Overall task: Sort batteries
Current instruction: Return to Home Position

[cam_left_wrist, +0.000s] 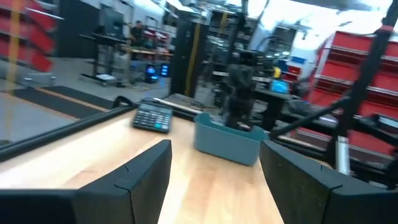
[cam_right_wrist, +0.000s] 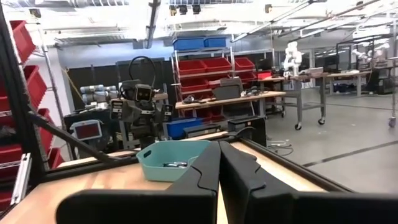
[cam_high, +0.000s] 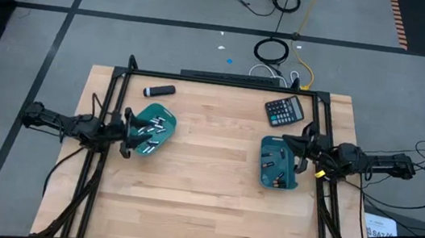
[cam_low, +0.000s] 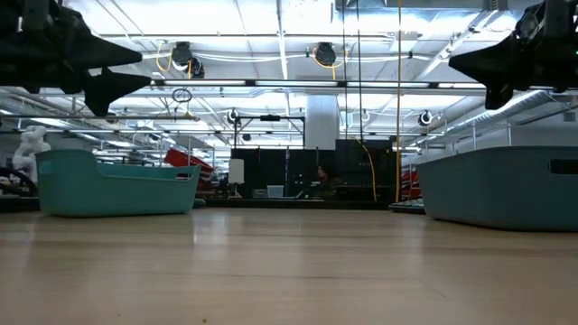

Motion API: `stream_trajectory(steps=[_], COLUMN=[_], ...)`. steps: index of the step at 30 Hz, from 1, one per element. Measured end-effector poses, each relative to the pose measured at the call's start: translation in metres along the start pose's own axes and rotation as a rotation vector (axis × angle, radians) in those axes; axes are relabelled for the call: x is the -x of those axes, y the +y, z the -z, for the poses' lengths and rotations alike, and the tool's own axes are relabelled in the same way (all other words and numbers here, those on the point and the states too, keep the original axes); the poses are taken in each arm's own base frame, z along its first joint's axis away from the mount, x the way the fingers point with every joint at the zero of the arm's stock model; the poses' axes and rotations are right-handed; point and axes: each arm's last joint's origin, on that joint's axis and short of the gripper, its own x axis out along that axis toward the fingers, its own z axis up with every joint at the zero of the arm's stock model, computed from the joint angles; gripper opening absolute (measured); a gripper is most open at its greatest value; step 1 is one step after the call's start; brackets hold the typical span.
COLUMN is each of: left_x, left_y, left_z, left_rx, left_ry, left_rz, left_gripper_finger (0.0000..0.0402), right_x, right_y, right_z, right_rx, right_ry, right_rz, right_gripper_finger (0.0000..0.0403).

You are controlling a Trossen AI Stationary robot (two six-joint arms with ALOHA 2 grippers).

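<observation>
2 trays (cam_high: 170, 119) (cam_high: 263, 154), batteries (cam_high: 155, 126) inside, count unclear

Teal trays (cam_high: 171, 122), silvery batteries (cam_high: 153, 127), black calculator (cam_high: 284, 111), blond table (cam_high: 203, 199).

The silvery-grey batteries (cam_high: 151, 128) lie jumbled at mixed angles in the left teal tray (cam_high: 167, 117), near the left edge of the table (cam_high: 202, 207). The dark batteries (cam_high: 277, 161) (too small to count) lie in the right teal tray (cam_high: 261, 162), near the right edge.
</observation>
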Motion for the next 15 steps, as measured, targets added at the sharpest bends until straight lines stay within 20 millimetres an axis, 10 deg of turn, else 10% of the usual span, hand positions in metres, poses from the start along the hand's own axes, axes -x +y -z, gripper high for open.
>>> stream_trajectory(steps=[15], left_x=[0.0001], left_y=[0.0038], left_z=[0.0012], left_rx=[-0.421], left_ry=[0.019], left_rz=[-0.122], left_gripper_finger=[0.0253], right_x=[0.0002], right_y=[-0.0035], right_z=[0.0041], right_rx=[-0.017], right_ry=[0.033], right_rz=[0.11], right_gripper_finger=[0.0])
